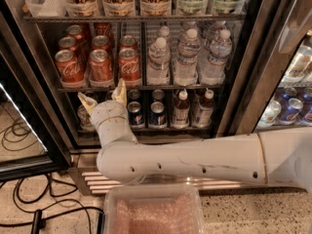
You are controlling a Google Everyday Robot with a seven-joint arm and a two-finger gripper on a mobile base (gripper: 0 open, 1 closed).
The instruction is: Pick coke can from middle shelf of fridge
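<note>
In the camera view, the gripper (103,95) sat left of centre, its 2 fingers spread wide and holding nothing. Its tips were level with the front rail of the middle shelf (195,87). The coke can (100,65) just above it stood upright on that shelf, in a front row of 3 red cans at the upper left, inside the fridge (253,62). Water bottles (187,57) stood to the right of the cans, and Pepsi cans (146,114) on the rack below.
</note>
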